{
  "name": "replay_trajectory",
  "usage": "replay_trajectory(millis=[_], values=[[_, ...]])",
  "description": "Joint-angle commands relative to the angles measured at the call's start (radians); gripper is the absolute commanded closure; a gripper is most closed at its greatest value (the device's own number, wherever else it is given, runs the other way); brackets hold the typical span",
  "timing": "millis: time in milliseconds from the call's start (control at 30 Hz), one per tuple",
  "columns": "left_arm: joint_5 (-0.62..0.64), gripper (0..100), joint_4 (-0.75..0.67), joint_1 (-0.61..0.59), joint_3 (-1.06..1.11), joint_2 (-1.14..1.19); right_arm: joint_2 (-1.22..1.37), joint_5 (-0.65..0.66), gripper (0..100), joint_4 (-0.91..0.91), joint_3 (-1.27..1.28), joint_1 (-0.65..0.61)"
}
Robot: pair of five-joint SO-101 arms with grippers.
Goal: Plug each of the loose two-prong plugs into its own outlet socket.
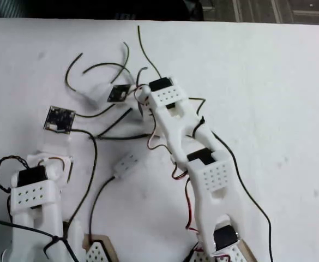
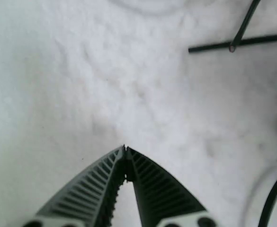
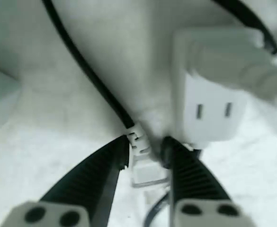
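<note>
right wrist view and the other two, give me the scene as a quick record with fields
left hand: shut, empty, over bare table
right hand: closed on white plug, near its cord end
black cord: runs from the held plug across the table
outlet: white, close beside the held plug, with two empty slots showing
task state: held plug not yet in the outlet
</note>
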Motion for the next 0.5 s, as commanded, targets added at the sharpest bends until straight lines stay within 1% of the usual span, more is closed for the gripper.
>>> replay_trajectory(millis=[0, 167, 333, 467], values=[[-0.006, 97, -0.009, -0.005, -0.003, -0.024, -0.002, 0.008, 97.5, 0.045, 0.009, 0.007], [-0.008, 97, -0.009, -0.005, -0.003, -0.024, -0.044, -0.011, 98.1, 0.213, -0.032, 0.008], [-0.008, 97, -0.009, -0.005, -0.003, -0.024, -0.107, -0.169, 98.1, 0.286, -0.052, 0.03], [-0.008, 97, -0.009, -0.005, -0.003, -0.024, -0.136, -0.313, 98.1, 0.297, -0.046, 0.05]])
